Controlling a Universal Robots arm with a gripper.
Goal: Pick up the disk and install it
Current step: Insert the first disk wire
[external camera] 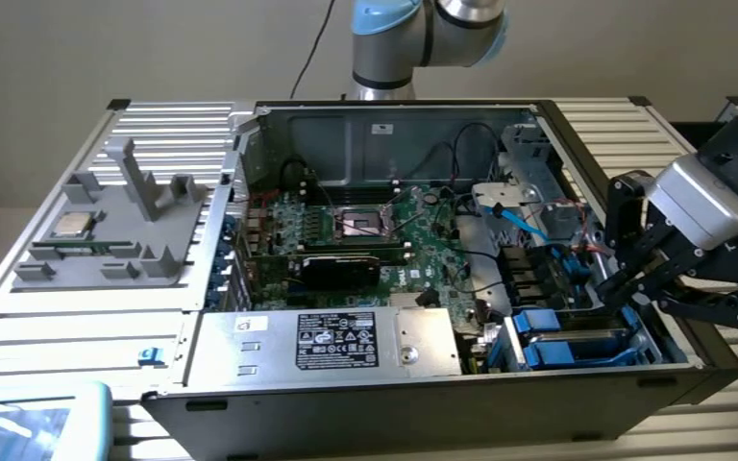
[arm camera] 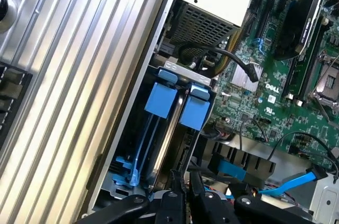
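Two blue-framed drives stand on edge side by side in the drive bay (external camera: 657, 351) at the front corner of the open computer case, on the exterior view's right. The disk (arm camera: 194, 112) is the one whose blue end tab lies in line with my fingertips; the other drive (arm camera: 160, 99) sits right beside it. Both also appear as blue carriers (external camera: 572, 338) in the exterior view. My gripper (arm camera: 183, 180) hovers over the near end of the bay, fingers almost together with nothing visibly between them. It hangs over the case's side wall (external camera: 606, 286).
A motherboard (external camera: 369, 240) fills the case's middle, with a power supply (external camera: 331, 341) in front. A blue cable (arm camera: 296, 181) and black cables (arm camera: 233, 57) run close to the bay. A grey tray (external camera: 112, 240) with a square processor chip (external camera: 74, 224) lies on the left panel.
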